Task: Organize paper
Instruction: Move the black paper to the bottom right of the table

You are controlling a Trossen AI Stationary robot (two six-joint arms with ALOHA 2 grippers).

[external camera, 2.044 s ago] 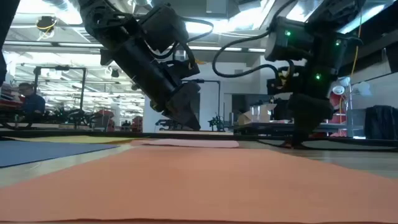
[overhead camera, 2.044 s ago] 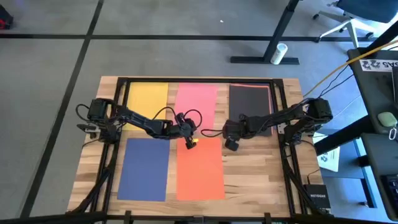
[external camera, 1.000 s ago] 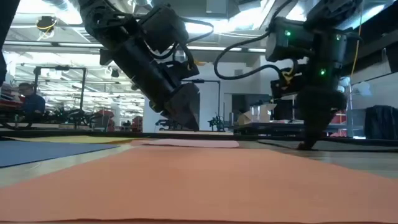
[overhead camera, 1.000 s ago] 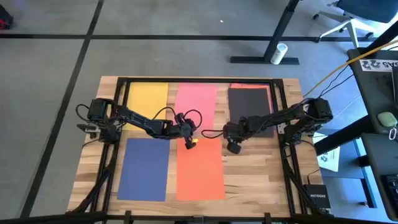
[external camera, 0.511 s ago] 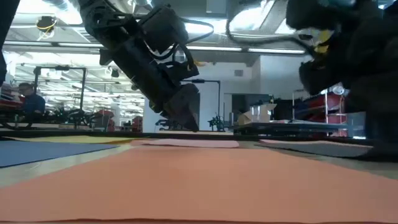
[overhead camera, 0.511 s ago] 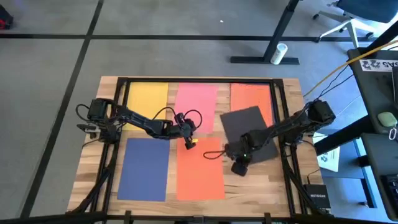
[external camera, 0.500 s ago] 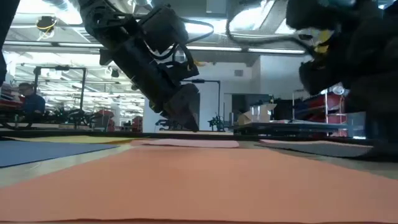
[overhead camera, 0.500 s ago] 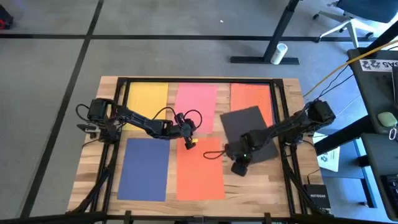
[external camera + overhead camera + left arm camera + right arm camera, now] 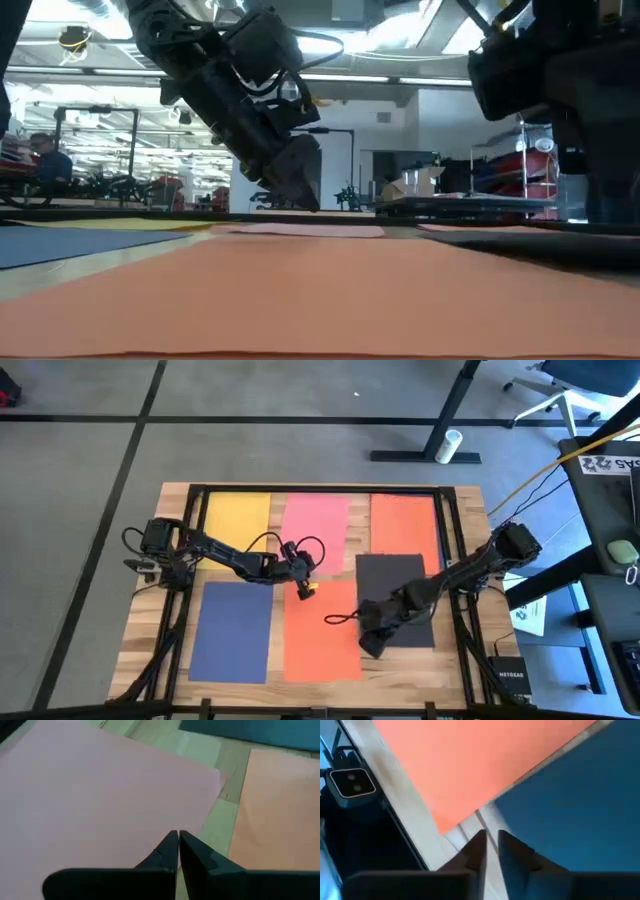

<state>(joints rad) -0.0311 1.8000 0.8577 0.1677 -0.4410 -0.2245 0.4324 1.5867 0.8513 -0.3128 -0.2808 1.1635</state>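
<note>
On the wooden surface (image 9: 462,660) the paper lies in a grid: yellow sheet (image 9: 238,518), pink sheet (image 9: 316,520) and an orange sheet (image 9: 404,522) along the top of the high view, navy sheet (image 9: 233,632), another orange sheet (image 9: 322,632) and the black sheet (image 9: 396,600) below. My right gripper (image 9: 370,645), fingers nearly together, is over bare wood just off the black sheet's lower-left corner; dragging could skew it or ride it over the orange. My left gripper (image 9: 302,590), pressed together, holds nothing at mid-frame.
</note>
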